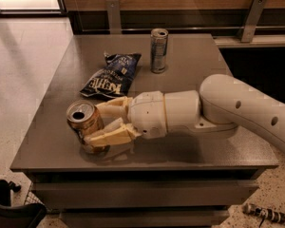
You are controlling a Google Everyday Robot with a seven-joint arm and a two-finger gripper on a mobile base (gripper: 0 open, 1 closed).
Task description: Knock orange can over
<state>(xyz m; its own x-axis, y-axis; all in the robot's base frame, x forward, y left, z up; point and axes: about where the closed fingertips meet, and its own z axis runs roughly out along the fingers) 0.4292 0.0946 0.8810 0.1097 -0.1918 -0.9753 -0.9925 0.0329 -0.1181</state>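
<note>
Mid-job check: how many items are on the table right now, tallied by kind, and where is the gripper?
Drink cans: 2 (the orange can, the slim silver-blue can)
Chip bags: 1 (the dark blue chip bag)
Total: 3 items on the table
The gripper is at the orange can, near the table's front-left corner.

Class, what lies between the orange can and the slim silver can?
The chip bag, in the camera view; the gripper sits against the orange can.

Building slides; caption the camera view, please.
Tool at the orange can near the table's front edge; chip bag, silver can behind.
</note>
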